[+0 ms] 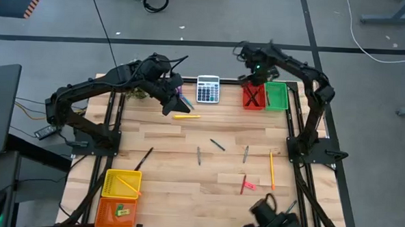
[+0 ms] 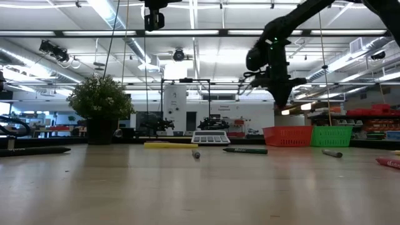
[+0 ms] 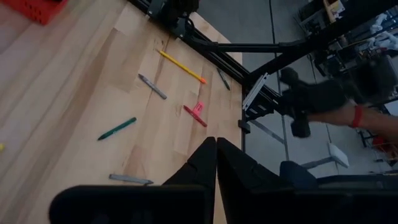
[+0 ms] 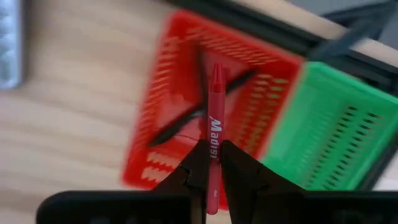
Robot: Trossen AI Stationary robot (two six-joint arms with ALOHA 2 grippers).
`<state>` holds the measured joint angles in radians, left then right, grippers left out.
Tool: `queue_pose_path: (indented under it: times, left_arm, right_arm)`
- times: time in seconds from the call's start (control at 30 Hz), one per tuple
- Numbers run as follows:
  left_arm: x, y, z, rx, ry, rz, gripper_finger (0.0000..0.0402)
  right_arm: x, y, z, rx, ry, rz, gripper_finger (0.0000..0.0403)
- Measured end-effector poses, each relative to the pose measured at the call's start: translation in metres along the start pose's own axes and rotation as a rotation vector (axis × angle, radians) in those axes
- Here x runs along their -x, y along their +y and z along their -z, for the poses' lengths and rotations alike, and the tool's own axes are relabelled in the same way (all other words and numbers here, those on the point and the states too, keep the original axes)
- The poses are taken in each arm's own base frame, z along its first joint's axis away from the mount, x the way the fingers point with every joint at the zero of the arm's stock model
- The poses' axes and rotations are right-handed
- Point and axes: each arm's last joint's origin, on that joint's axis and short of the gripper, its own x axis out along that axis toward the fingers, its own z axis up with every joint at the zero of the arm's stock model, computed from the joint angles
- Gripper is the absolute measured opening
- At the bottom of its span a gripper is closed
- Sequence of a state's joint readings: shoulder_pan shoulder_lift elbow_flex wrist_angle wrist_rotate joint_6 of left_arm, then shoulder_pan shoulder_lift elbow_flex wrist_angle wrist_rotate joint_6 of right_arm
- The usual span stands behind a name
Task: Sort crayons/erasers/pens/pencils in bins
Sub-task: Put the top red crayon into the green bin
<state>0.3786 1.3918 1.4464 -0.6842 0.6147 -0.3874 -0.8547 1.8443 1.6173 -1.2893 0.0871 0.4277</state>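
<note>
While poised above the red bin (image 4: 211, 106) at the tabletop's far edge, right gripper (image 4: 211, 163) clamped a red crayon (image 4: 214, 124); left gripper (image 3: 216, 163) closed, empty.

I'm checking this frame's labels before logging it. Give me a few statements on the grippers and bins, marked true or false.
1. The right gripper is shut on a red crayon. True.
2. That crayon hangs over the green bin. False: it is over the red bin.
3. The red bin holds nothing. False: dark pens lie crossed inside it.
4. The left gripper is shut and holds nothing. True.
5. The yellow bin sits beside the orange bin. True.
</note>
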Motion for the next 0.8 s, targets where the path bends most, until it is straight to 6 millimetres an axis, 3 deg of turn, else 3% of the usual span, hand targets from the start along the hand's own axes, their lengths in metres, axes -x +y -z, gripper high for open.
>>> queue_pose_path:
  times: [0.13, 0.37, 0.6, 0.8]
  left_arm:
    - [0.000, 0.000, 0.000, 0.002, 0.000, 0.000, 0.0009]
    - [0.000, 0.001, 0.000, 0.021, -0.012, -0.030, 0.0014]
    - [0.000, 0.001, -0.001, 0.027, -0.020, -0.048, 0.0020]
    - [0.000, 0.001, -0.001, 0.048, -0.021, -0.049, 0.0007]
  right_arm:
    - [-0.002, -0.025, -0.009, -0.101, 0.011, 0.011, 0.0040]
    - [-0.010, -0.046, -0.012, -0.176, 0.039, 0.034, 0.0040]
    - [-0.041, -0.052, 0.010, -0.196, 0.136, 0.075, 0.0040]
    - [-0.042, -0.066, 0.037, -0.261, 0.026, 0.036, 0.0040]
